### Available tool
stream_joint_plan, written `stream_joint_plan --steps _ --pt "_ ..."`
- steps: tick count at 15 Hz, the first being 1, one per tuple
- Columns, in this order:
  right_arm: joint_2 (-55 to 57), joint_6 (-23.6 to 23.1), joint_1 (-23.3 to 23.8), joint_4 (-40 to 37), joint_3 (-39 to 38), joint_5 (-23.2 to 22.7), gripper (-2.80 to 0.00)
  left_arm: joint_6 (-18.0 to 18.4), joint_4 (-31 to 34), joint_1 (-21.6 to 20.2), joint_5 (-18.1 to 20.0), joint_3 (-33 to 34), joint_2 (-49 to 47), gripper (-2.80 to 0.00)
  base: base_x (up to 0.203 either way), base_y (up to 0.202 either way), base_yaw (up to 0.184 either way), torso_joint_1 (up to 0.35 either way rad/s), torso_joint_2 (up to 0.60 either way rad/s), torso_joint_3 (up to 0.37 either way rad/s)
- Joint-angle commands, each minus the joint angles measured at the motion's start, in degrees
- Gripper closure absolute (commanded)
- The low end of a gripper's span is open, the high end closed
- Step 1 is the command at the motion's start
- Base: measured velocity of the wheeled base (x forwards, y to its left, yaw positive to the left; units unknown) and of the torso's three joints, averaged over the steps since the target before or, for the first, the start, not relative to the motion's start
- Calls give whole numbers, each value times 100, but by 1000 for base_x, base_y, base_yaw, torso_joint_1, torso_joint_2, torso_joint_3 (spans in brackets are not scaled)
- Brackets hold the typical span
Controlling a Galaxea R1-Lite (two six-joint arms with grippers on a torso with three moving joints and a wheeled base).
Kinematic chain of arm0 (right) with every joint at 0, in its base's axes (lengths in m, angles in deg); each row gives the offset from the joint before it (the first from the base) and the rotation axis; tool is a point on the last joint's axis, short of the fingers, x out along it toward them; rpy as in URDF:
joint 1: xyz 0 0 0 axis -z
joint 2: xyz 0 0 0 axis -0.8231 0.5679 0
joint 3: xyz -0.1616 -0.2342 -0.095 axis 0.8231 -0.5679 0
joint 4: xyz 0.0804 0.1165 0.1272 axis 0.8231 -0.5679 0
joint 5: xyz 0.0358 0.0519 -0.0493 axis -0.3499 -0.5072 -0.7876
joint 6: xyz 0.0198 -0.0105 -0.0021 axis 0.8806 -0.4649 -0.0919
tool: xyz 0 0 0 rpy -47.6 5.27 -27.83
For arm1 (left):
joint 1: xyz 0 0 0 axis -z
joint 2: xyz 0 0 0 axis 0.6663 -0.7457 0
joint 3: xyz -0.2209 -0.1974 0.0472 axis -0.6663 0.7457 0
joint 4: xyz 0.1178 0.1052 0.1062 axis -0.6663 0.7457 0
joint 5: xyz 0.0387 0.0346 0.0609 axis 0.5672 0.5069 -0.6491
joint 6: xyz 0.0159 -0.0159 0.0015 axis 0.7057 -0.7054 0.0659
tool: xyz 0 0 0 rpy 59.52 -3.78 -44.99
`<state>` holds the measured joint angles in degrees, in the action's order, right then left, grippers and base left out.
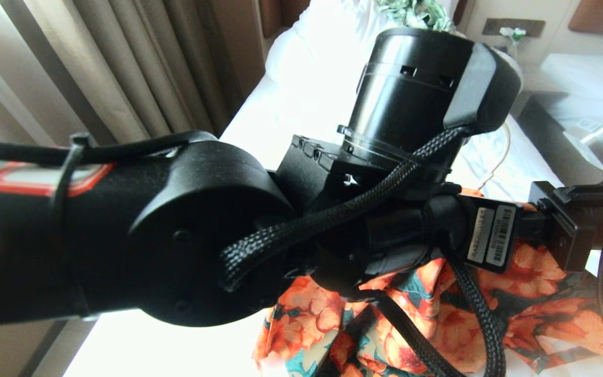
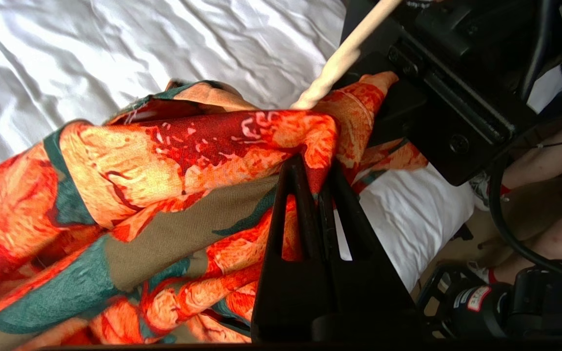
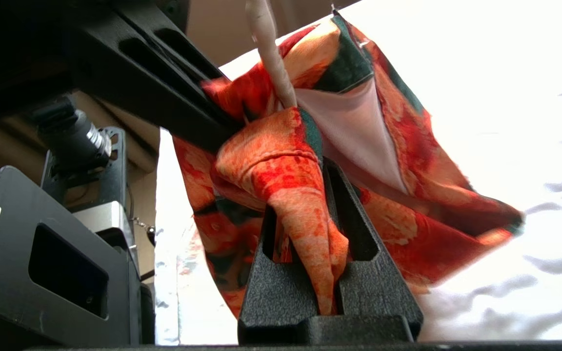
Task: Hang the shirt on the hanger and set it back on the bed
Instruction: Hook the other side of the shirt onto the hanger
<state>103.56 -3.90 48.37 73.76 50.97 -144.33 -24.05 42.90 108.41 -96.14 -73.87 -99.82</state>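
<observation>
The shirt, orange flowers on green and brown, hangs bunched above the bed, held up by both grippers. My left gripper is shut on a fold of the shirt at its upper edge. My right gripper is shut on another fold of the shirt, whose pale lining shows beside it. The cream hanger runs into the cloth between the two grips, and one hanger arm disappears into the fabric there. In the head view my left arm hides most of the scene; a thin hanger wire shows behind it.
Beige curtains hang left of the bed. A green-and-white cloth lies at the bed's head. A second bed and a dark nightstand stand to the right. A person's legs are beside the bed's edge.
</observation>
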Motion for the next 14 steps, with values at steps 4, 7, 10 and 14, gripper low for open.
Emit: stream_joint_plan --steps 4,7,10,14 --pt "284 -20 28 18 -5 -38 0 -12 -135 0 -58 225 -9 0 0 0 0 0 0 0" --pt "409 -29 69 120 -4 -55 0 -12 -189 -18 -137 241 -11 0 0 0 0 0 0 0" --pt "508 -11 141 187 7 -91 0 -12 -191 -6 -121 349 -22 -280 0 0 0 0 0 0" --pt "559 -11 140 255 -4 -152 0 6 -190 303 -155 339 -44 -280 0 0 0 0 0 0"
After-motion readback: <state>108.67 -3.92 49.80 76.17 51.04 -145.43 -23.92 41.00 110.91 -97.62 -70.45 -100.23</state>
